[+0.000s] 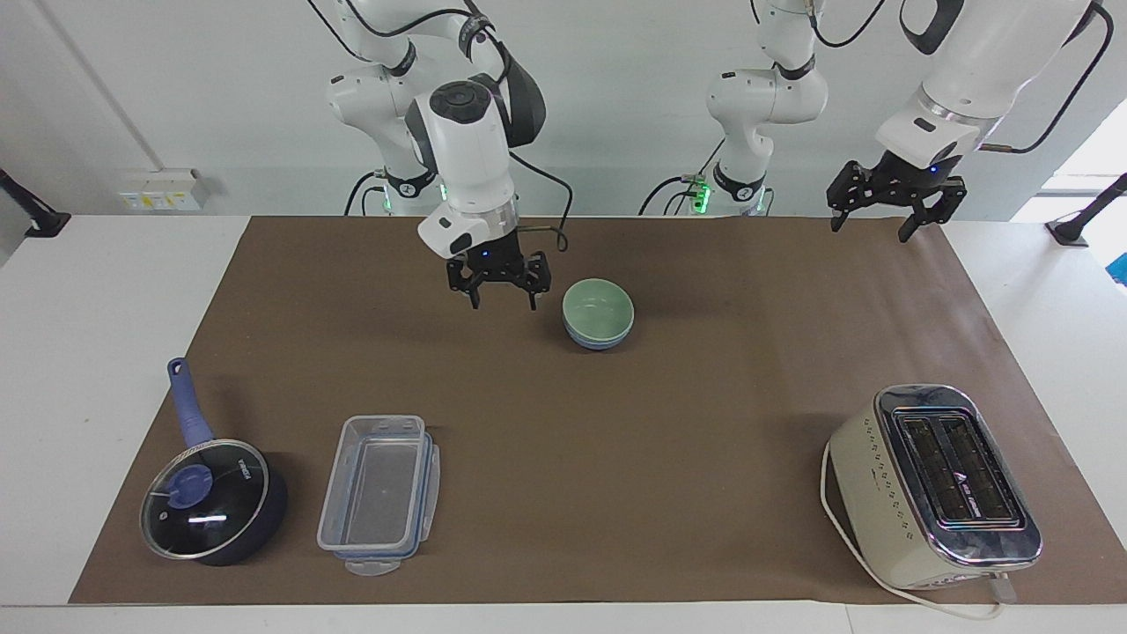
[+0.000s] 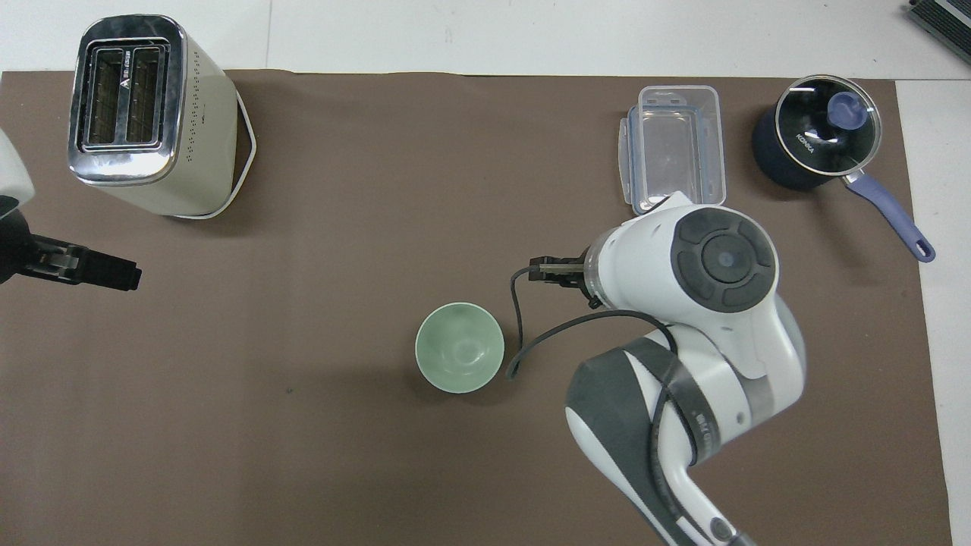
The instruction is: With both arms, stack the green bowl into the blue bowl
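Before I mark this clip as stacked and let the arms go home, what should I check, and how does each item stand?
1. Green bowl nested in blue bowl: ok.
2. Stack upright on the mat: ok.
3. Right gripper open, holding nothing, raised over bare mat beside the stack: ok.
4. Left gripper open, empty, waiting over the mat's edge: ok.
5. Green bowl fully seated: cannot tell.

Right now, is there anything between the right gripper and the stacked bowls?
Nothing: in the facing view only bare brown mat separates the right gripper, raised and open, from the green bowl nested in the blue bowl.
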`<action>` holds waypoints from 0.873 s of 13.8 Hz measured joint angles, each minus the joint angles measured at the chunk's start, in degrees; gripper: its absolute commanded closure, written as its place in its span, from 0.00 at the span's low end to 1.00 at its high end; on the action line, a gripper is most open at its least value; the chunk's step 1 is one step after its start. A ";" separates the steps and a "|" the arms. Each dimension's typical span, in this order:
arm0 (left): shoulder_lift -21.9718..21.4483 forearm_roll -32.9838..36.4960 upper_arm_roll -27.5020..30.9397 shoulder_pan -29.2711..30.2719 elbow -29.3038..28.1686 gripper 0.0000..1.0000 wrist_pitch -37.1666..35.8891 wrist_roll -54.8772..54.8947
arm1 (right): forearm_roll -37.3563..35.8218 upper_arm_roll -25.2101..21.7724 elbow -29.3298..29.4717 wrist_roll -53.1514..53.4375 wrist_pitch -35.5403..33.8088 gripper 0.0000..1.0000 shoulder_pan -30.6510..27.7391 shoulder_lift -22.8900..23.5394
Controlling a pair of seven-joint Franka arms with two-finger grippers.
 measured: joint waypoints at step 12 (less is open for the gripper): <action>-0.01 0.00 -0.15 0.00 0.00 0.00 0.00 0.00 | -0.63 -0.32 11.83 -7.33 -18.76 0.00 -13.13 -9.67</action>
